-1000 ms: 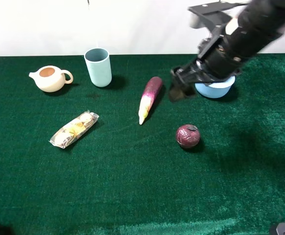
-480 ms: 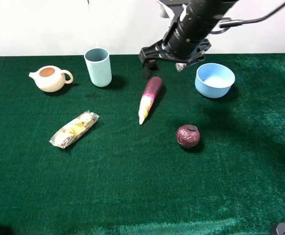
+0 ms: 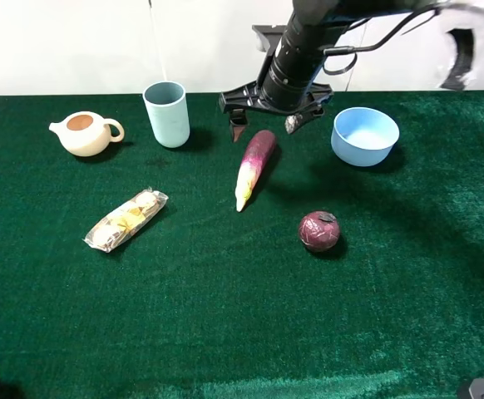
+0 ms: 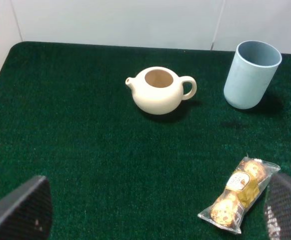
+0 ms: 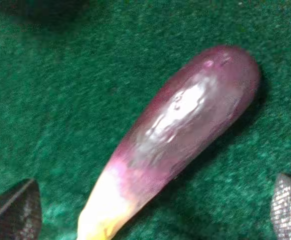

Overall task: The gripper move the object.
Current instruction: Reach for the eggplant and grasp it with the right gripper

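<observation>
Since a second ago the right gripper [image 3: 265, 125] has swung away from the blue bowl [image 3: 364, 135] and across the back of the table [image 3: 225, 324], and it now hangs over the thick purple end of the eggplant [image 3: 254, 163], a little further left than half a second ago. Its fingers are spread wide, one on each side of that purple end, and they hold nothing; the right wrist view shows green cloth between each fingertip and the eggplant's skin, so neither one touches it. The eggplant has not shifted: it lies flat on the cloth near the middle of the table, its purple end toward the back wall and its pale yellow tip pointing toward the front and slightly left. The bowl stands to its right, apart from it, and a round dark-red fruit [image 3: 318, 230] sits nearer the front, to the right of the pale tip. A light blue cup [image 3: 166, 114] stands upright to the eggplant's left, a cream teapot [image 3: 85, 133] further left again, and a clear snack packet [image 3: 126, 219] lies in front of those two. The left gripper [image 4: 153, 212] shows only in its own wrist view, fingers wide apart and empty above the cloth, well back from the teapot, cup and packet.
</observation>
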Robot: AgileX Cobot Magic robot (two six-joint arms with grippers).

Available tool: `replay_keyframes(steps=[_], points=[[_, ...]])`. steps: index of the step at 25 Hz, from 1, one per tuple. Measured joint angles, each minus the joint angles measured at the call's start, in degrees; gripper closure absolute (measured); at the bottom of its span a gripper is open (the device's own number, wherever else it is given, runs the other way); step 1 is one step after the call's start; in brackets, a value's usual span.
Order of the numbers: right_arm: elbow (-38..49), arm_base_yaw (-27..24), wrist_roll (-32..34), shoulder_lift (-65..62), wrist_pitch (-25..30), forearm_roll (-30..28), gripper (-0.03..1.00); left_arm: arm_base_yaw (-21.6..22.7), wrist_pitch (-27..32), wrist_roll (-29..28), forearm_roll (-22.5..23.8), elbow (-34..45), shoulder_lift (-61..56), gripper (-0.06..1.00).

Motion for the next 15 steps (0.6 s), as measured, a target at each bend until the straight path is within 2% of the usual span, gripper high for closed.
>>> replay_keyframes(steps=[6, 15], points=[[-1.0, 0.0, 2.8, 2.5, 0.4, -4.1, 0.27, 0.0, 0.0, 0.0, 0.0, 0.0, 0.0, 0.10], [-1.0, 0.1, 3.1, 5.8, -2.4, -5.1, 0.27, 0.0, 0.0, 0.0, 0.0, 0.0, 0.0, 0.10]])
